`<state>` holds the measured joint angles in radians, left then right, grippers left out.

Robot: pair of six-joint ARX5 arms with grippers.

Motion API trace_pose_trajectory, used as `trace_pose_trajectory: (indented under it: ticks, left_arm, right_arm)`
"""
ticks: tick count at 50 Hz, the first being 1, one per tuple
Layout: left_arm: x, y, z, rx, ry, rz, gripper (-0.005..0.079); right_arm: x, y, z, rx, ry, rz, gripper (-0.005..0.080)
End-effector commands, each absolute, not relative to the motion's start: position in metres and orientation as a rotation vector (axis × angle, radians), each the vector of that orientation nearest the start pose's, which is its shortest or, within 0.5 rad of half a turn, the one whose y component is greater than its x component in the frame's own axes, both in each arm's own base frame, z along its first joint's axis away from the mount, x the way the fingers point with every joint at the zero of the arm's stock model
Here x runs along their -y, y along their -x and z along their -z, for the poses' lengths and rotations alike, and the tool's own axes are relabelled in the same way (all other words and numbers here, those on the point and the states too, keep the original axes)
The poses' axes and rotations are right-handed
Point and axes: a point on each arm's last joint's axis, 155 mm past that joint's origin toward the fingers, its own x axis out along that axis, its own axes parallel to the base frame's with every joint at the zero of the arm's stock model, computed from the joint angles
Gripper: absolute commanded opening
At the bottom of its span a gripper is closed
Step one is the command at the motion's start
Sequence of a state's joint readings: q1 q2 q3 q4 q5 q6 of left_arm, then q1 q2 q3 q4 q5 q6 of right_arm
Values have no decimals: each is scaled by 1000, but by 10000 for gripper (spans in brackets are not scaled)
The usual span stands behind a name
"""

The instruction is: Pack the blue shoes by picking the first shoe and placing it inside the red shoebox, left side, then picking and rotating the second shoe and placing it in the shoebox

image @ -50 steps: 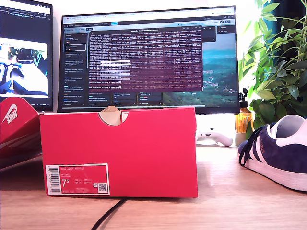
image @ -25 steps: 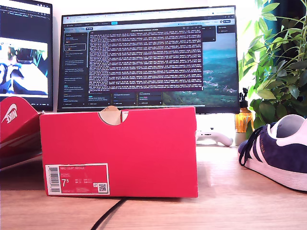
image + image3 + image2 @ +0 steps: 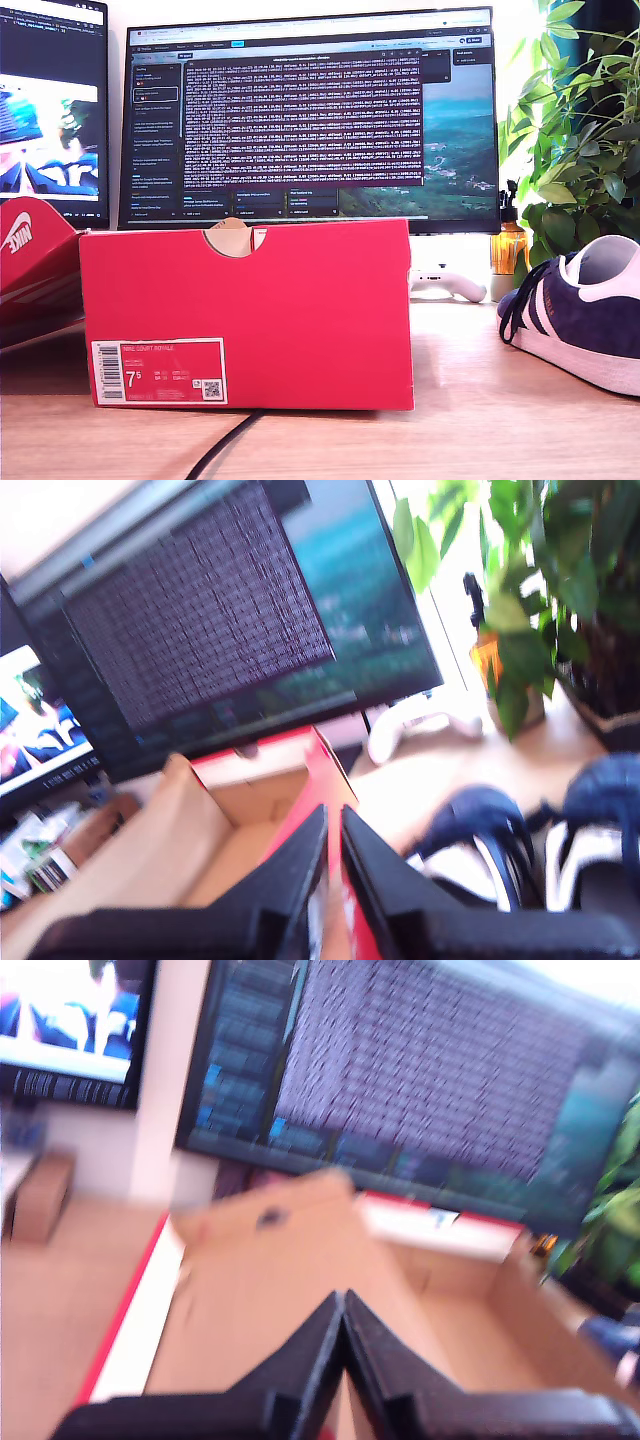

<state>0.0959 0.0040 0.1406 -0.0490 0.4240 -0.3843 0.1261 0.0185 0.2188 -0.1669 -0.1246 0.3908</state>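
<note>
Monitors first, since they eat the whole background: a big black widescreen monitor (image 3: pixel 310 120) full of terminal text, with a second dark screen (image 3: pixel 52 110) at the exterior view's left. In front sits the large red cardboard shoebox (image 3: pixel 250 310) with the white 7.5 label and the half-round notch, open-topped, nothing blue inside as far as either wrist view shows. A red lid with a white swoosh (image 3: pixel 30 265) leans at the exterior view's left, a leafy green plant (image 3: pixel 585 130) stands at its right.

One navy-blue suede sneaker (image 3: pixel 585 315) sits on the wooden desk at the exterior view's right, well apart from the box; the second wrist view shows both blue shoes (image 3: pixel 530 830) side by side just beside the box.

Smallest bits: my first gripper (image 3: pixel 343 1325) hovers over the box interior with fingers pressed together, holding nothing. My second gripper (image 3: pixel 332 825) is above the box's edge, fingers nearly touching, also empty.

Both wrist views are blurry, so honestly I'd worry about clipping the box wall or nudging the box. With the jaws closed, reaching a shoe like this just shoves it.
</note>
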Motion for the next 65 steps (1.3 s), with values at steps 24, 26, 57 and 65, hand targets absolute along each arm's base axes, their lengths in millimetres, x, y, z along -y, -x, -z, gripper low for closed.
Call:
trace_pose_trajectory:
  ticks: [24,26,57,65]
  left_arm:
    - [86,-225,-212,-420,56,513,-19]
    - [85,-226,-208,-454,15,511,-19]
    - [109,-199,-123,-860,-429,711,-19]
    - [122,-193,-116,-878,-489,769,-19]
  right_arm:
    - [-63,-247,-227,-453,-332,-219,0]
    - [-63,-249,-225,-499,-332,-213,0]
    - [-91,-278,-140,-1157,-160,-226,161]
    - [-101,-277,-112,-1258,-111,-253,238]
